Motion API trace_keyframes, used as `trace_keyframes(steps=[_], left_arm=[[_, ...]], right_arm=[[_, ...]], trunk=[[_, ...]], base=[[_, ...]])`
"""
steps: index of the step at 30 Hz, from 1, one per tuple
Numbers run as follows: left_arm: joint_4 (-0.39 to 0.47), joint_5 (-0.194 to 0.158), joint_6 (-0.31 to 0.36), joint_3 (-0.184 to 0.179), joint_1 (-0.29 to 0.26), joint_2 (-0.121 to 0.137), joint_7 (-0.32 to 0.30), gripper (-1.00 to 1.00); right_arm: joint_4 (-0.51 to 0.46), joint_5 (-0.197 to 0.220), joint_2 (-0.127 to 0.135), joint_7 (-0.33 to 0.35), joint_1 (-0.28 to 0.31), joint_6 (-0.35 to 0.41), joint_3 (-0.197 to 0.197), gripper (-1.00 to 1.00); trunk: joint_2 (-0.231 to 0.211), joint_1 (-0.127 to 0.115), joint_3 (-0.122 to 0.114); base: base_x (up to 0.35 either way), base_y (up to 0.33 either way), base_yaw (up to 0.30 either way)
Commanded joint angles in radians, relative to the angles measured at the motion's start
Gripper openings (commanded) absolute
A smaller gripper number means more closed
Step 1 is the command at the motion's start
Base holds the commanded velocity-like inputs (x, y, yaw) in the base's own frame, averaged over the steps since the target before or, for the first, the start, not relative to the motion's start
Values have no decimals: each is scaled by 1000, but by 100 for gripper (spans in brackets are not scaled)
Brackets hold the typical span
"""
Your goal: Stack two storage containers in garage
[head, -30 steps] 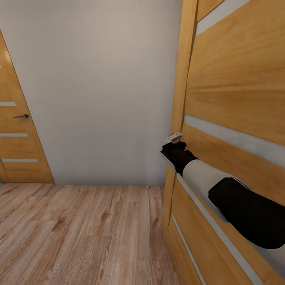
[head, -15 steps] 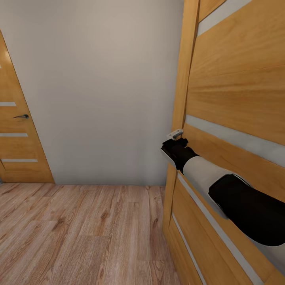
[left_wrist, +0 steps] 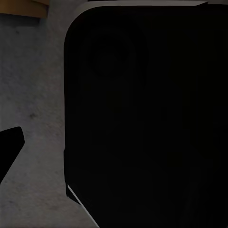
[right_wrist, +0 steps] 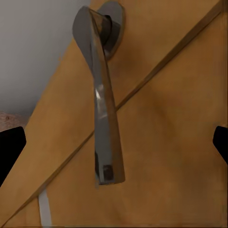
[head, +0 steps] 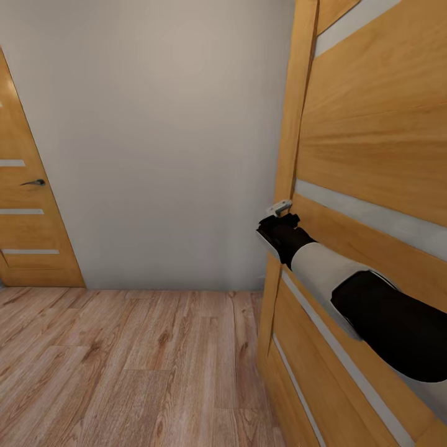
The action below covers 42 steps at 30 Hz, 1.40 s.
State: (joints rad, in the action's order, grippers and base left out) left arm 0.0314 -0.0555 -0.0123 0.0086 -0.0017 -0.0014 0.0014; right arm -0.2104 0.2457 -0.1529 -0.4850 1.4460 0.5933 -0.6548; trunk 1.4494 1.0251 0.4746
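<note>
Head view: right arm, black and white, reaching forward along an orange-wood door standing close at the right; door carries pale horizontal slits; the arm's end sits at the door's edge, beside a small pale fitting; gripper itself hidden behind the wrist from here; plain pale wall ahead; a second orange-wood door at far left, with pale slits and a dark lever handle; light wood-plank flooring below; storage bins not among the items seen, so their whereabouts cannot be told

Left wrist view: large black rounded body close to the lens, identity unclear; mottled grey surface beside it; one dark fingertip at the frame edge; spread of the left gripper cannot be told

Right wrist view: grey metal lever handle on its round rose, mounted on the orange-wood door panel; two dark fingertips at opposite frame edges, set wide apart; the handle lies between them, touching neither; nothing held
</note>
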Motion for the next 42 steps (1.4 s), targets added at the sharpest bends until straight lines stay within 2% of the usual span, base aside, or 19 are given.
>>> trace_keyframes(steps=[1, 9, 19, 32, 42], left_arm=[[1, -6, -1, 1, 0, 0, 0, 100], [1, -6, -1, 2, 0, 0, 0, 100], [1, -6, -1, 2, 0, 0, 0, 100], [1, -6, -1, 2, 0, 0, 0, 100], [1, -6, 0, 2, 0, 0, 0, 100]], right_arm=[[0, -14, 14, -9, 1, 16, -9, 100], [0, -14, 64, -9, 2, 14, -9, 100], [0, -14, 91, -9, 2, 14, -9, 100], [0, -14, 141, -9, 2, 12, -9, 100], [-1, -14, 170, -9, 2, 11, -9, 100]], trunk=[[1, 0, 1], [1, 0, 1], [1, 0, 1], [1, 0, 1], [1, 0, 1]], base=[[0, 0, 0], [0, 0, 0], [0, 0, 0], [0, 0, 0], [0, 0, 0]])
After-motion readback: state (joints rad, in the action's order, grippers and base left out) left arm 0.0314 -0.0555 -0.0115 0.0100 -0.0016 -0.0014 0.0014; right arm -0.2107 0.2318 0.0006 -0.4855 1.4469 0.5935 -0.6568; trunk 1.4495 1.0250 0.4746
